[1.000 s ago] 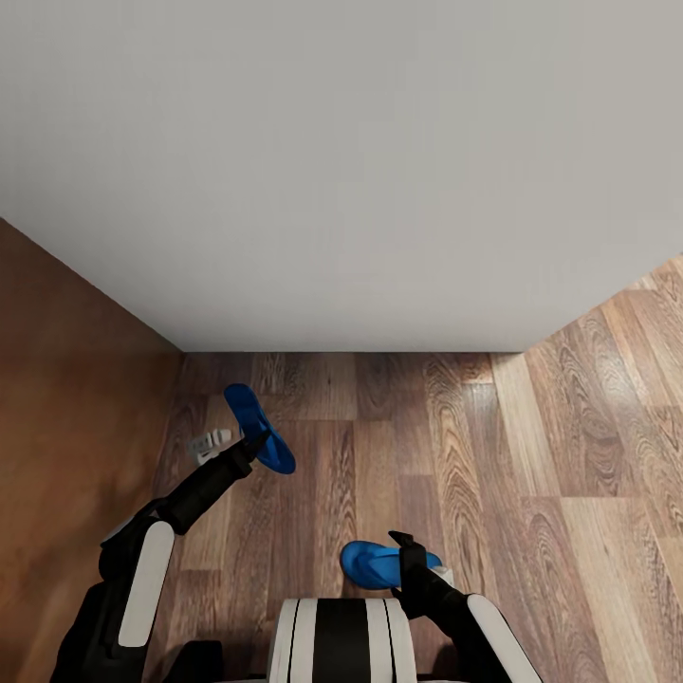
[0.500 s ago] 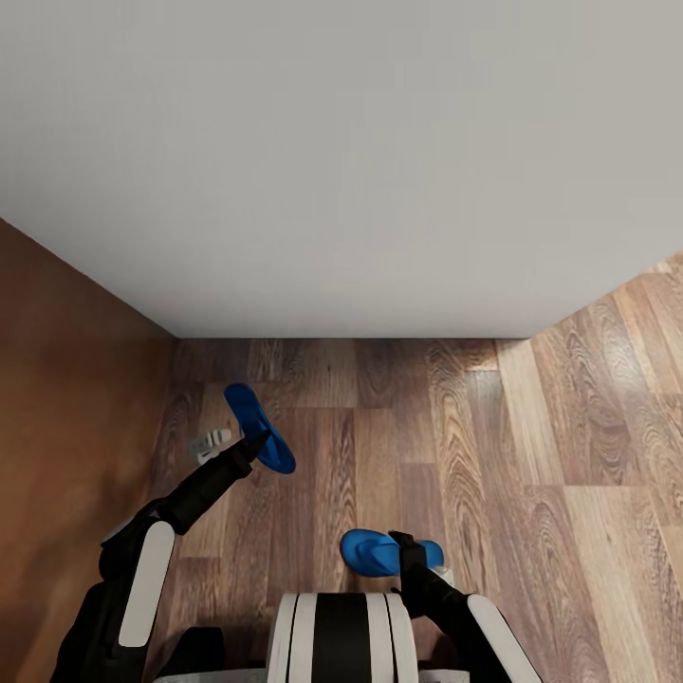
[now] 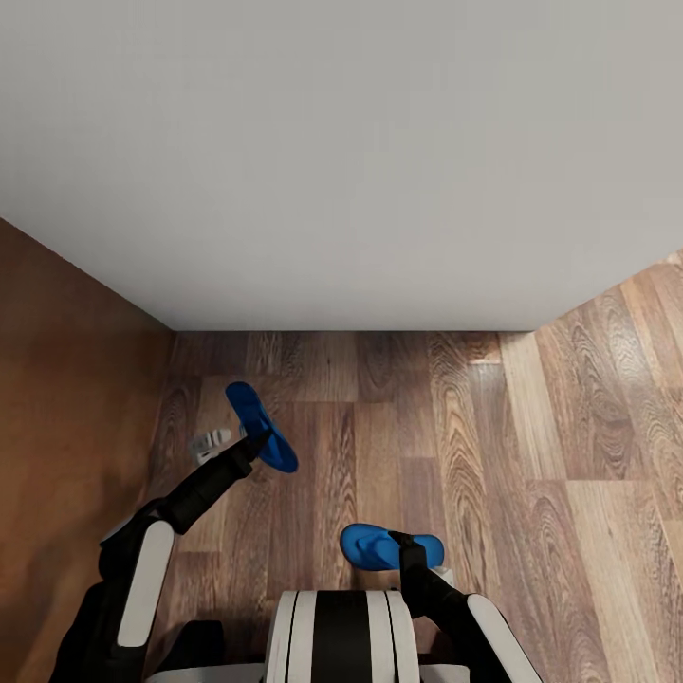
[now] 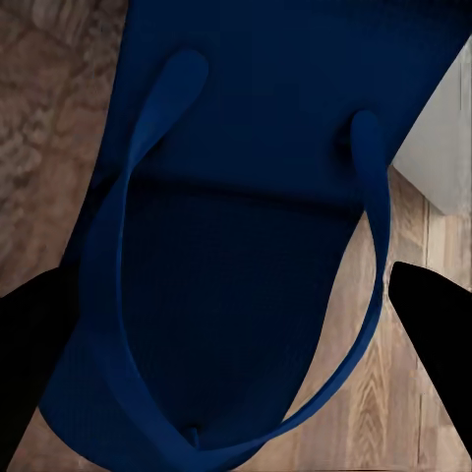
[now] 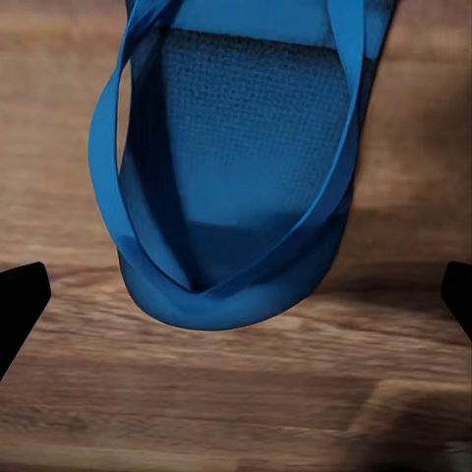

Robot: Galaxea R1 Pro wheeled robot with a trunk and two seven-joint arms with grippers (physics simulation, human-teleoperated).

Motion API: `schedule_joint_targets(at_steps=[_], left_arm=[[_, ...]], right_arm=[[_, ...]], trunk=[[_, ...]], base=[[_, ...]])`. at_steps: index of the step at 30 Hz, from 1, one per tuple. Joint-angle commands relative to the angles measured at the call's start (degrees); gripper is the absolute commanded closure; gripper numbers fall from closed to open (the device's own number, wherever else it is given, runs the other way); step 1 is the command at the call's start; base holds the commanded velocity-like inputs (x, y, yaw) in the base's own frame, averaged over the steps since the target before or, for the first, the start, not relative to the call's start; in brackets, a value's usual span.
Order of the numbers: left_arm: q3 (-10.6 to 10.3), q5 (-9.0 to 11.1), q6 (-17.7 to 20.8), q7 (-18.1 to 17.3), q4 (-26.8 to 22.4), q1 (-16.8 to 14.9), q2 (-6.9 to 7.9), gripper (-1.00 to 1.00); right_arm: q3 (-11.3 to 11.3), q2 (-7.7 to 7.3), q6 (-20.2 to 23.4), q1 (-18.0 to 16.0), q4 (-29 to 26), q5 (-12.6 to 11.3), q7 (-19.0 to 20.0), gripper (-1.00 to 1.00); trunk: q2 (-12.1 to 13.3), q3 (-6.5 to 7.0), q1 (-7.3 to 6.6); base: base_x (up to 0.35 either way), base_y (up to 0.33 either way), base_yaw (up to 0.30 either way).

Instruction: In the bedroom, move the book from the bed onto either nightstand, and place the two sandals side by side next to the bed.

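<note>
Wood-plank flooring [image 3: 531,446], brown and strongly grained, runs up to the straight edge of a broad, smooth pale grey bed [image 3: 341,161]; a reddish-brown wooden face [image 3: 66,398] closes the left side. Two bright blue flat sandals show. One sandal [image 3: 258,427], a long oval sole, is at the left gripper [image 3: 254,444], near the wooden face and short of the bed's edge. The other sandal [image 3: 379,548] lies crosswise at the right gripper [image 3: 406,550], close to the robot's trunk. In the wrist views each sandal has a Y-shaped strap, and the right one's sole has a fine woven texture. Dark fingertips stand wide on both sides of the right sandal, with a gap; the left gripper is clamped on its sandal.
</note>
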Motion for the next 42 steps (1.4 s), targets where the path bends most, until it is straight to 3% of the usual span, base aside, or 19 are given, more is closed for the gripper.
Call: schedule_joint_targets(at_steps=[1, 6, 14, 17, 20, 25, 27, 30, 33, 42], left_arm=[[0.19, 0.25, 0.51, -1.48, -0.10, -0.03, -0.03, 1.00], [0.26, 0.28, 0.77, -7.67, -1.77, 0.14, 0.04, 1.00], [-0.40, 0.14, 0.53, -8.19, -1.96, 0.20, -0.26, 1.00], [-1.49, 0.24, 0.50, -7.83, -1.74, 0.07, -0.30, 1.00], [-2.97, 0.32, 0.39, -7.37, 1.83, 0.01, -0.60, 1.00], [-7.97, 0.43, 0.39, -7.62, 5.79, -0.02, -0.70, 1.00], [-8.46, 1.93, 0.51, -8.42, 6.13, -0.03, -0.57, 1.00], [-8.57, 6.29, 0.62, -9.18, 6.25, -0.03, -0.24, 1.00], [-8.54, 9.22, 0.67, -9.41, 6.28, -0.03, 0.24, 1.00], [-8.47, 10.82, 0.44, -9.32, 6.45, -0.03, 1.00, 1.00]], right_arm=[[-0.04, 0.01, 0.08, -0.01, -0.07, -0.26, -0.35, -1.00], [-0.06, 0.01, 0.08, -0.01, -0.07, -0.26, -0.34, -1.00], [-0.04, 0.01, 0.08, -0.01, -0.07, -0.26, -0.30, -1.00], [-0.04, 0.01, 0.08, -0.01, -0.07, -0.26, -0.29, -1.00], [-0.03, 0.01, 0.08, -0.01, -0.07, -0.26, -0.28, -1.00], [-0.03, 0.01, 0.08, -0.01, -0.07, -0.26, -0.28, -1.00], [-0.06, 0.01, 0.08, -0.01, -0.07, -0.26, -0.28, -1.00], [-0.07, 0.01, 0.08, -0.01, -0.07, -0.26, -0.28, -1.00], [-0.08, 0.01, 0.08, -0.01, -0.07, -0.26, -0.28, -1.00], [-0.05, 0.01, 0.08, -0.01, -0.07, -0.26, -0.28, -1.00]], trunk=[[-0.01, -0.03, -0.01], [-0.01, -0.03, -0.01], [-0.01, -0.03, -0.01], [-0.01, -0.03, -0.01], [-0.01, -0.03, -0.01], [-0.01, -0.03, -0.01], [-0.01, -0.03, -0.01], [-0.01, -0.03, -0.01], [-0.01, -0.03, -0.01], [-0.01, -0.03, -0.01]], base=[[0.000, 0.000, 0.000], [0.000, 0.000, 0.000], [0.000, 0.000, 0.000], [0.000, 0.000, 0.000], [0.000, 0.000, 0.000], [0.000, 0.000, 0.000], [0.000, 0.000, 0.000], [0.000, 0.000, 0.000], [0.000, 0.000, 0.000], [0.000, 0.000, 0.000]])
